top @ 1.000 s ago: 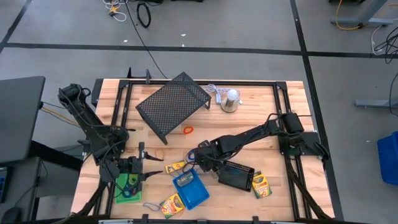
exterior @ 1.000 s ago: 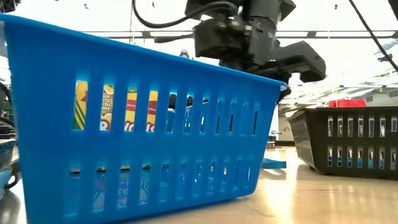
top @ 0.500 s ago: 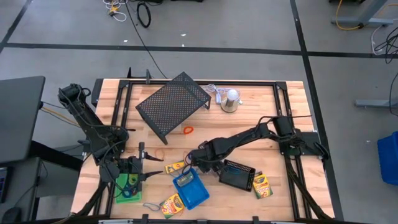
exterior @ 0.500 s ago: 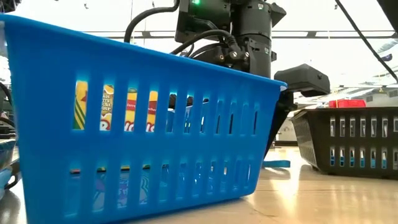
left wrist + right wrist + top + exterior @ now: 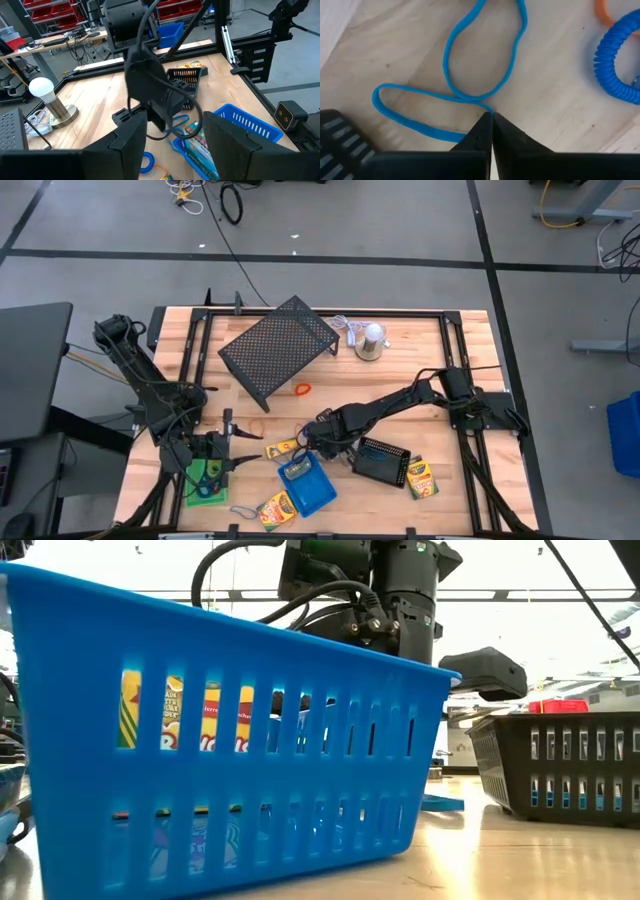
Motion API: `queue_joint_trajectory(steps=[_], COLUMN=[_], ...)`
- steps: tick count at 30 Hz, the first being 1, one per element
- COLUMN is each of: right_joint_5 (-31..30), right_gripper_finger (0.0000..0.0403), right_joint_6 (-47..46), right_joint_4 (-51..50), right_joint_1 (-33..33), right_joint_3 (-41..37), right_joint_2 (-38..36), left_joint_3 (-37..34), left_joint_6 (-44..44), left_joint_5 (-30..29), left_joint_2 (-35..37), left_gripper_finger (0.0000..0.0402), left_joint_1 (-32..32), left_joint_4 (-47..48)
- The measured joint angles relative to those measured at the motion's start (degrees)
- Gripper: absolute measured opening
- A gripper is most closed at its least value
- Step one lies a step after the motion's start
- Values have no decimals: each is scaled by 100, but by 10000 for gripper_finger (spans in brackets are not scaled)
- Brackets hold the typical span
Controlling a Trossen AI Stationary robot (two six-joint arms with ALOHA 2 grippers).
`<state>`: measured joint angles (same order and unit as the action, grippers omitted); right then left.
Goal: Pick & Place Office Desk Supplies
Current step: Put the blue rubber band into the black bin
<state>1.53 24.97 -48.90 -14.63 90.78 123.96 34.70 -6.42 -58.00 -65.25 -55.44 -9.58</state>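
Right gripper (image 5: pixel 491 120) pinched shut on thin blue loop (image 5: pixel 470 95), a flat elastic band twisted into a figure-eight on pale wood, just beside slotted plastic black tray (image 5: pixel 306 485). Coiled blue ring (image 5: pixel 615 60) near. Left gripper (image 5: pixel 170 145) parted, empty, over green tray (image 5: pixel 207 483) at table's edge.

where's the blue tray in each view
High view: blue tray near the table's front edge, just in front of the right claw.
Low view: fills the left and centre, crayon box outside, seen through its slots.
Left wrist view: lower right.
Right wrist view: not in it.
Shared landmark: black mesh tray.
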Motion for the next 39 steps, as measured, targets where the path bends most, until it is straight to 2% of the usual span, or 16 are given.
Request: queue_joint_trajectory(steps=[4, 11, 23, 31, 34, 39], right_joint_5=[-472, -959, -1949, -1883, -1481, -938], right_gripper_finger=[3, 2, 1, 0, 0, 0], right_joint_6=[-4, -218, -632, -1303, -1668, -1923], right_joint_4=[-102, -336, -506, -1397, -1677, -1597], right_joint_1=[-146, -389, -777, -1046, -1106, -1156], right_joint_3=[0, 0, 0, 0, 0, -219], right_joint_2=[-47, -296, -1157, -1762, -1864, -1818], left_joint_3=[0, 0, -4, -7, -7, -7], left_joint_6=[0, 39, 53, 44, 61, 50], left_joint_5=[0, 0, 0, 0, 0, 0], left_joint_2=[0, 0, 0, 0, 0, 0], left_gripper_finger=[201, 201, 201, 201, 201, 201], left_joint_1=[0, 0, 0, 0, 0, 0], left_joint_4=[0, 0, 4, 52, 52, 57])
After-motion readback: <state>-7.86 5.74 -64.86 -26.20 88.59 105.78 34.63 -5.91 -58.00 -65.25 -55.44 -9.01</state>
